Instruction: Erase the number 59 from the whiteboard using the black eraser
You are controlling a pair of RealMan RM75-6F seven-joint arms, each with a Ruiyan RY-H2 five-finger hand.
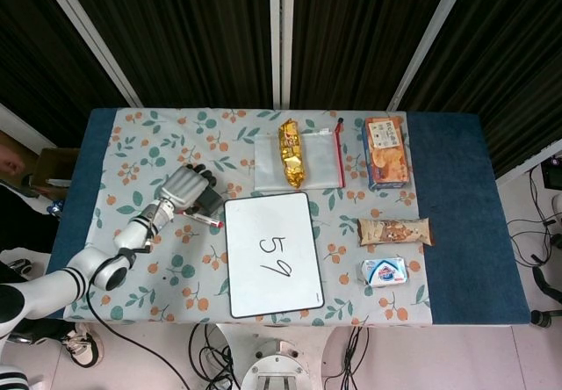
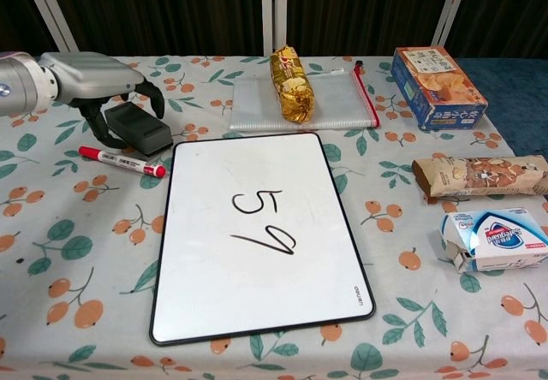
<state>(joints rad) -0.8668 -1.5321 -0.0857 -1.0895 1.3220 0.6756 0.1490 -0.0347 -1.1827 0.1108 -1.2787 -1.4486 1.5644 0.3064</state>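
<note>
Fingers point(image 2: 157, 97) of the left hand point(image 2: 98, 76) curl down around the black eraser point(image 2: 139, 127), thumb on its near-left side and the rest over its far edge; whether they actually grip it I cannot tell. Nearest the robot lies the whiteboard point(image 2: 257, 234) with 59 point(image 2: 264, 222) still written in black. Just left of its far corner rests a red-capped marker point(image 2: 122, 162), with the eraser just behind it. Off to the right sit a blue-and-white packet point(image 2: 498, 236), then a long biscuit pack point(image 2: 479, 175), then a blue cracker box point(image 2: 437, 74). Farthest back, a gold snack bag point(image 2: 291, 83) lies on a clear zip pouch point(image 2: 342, 102).
</note>
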